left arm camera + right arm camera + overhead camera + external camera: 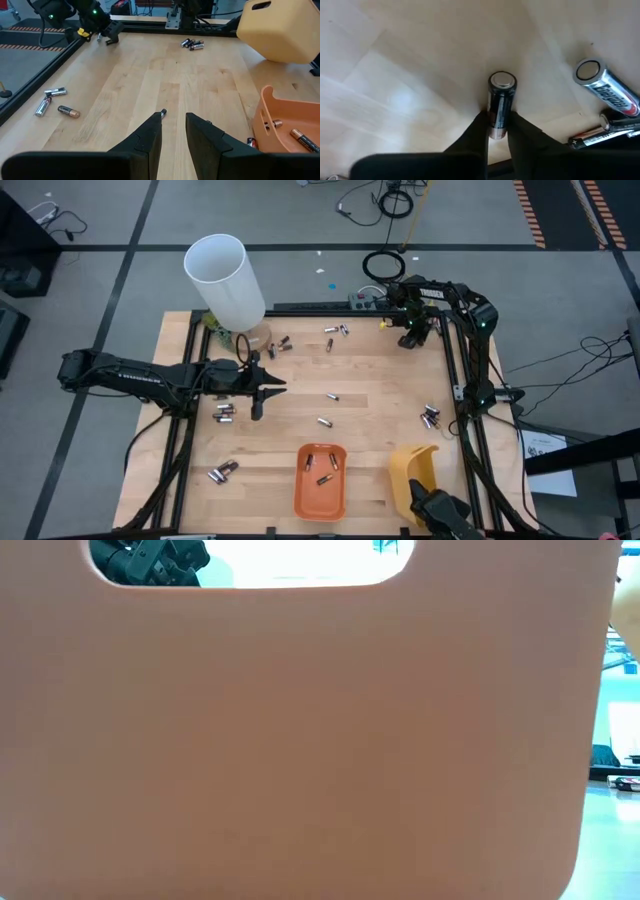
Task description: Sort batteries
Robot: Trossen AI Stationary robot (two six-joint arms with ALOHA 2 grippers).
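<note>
The right gripper point(497, 131) clenches a dark, copper-ended cylindrical battery point(499, 102) between its fingertips (a silvery cell point(607, 93) lies beside). The left gripper point(174, 125) hovers released, fingers parted, an orange plastic tray point(270, 120) alongside.

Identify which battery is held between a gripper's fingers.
The dark, copper-banded battery, clamped in the right gripper; the silvery battery beside it lies free.

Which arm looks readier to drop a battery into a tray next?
Probably the right. Its gripper already pinches a dark battery at the table's far right corner, while the left gripper hangs open and empty over the wood.
</note>
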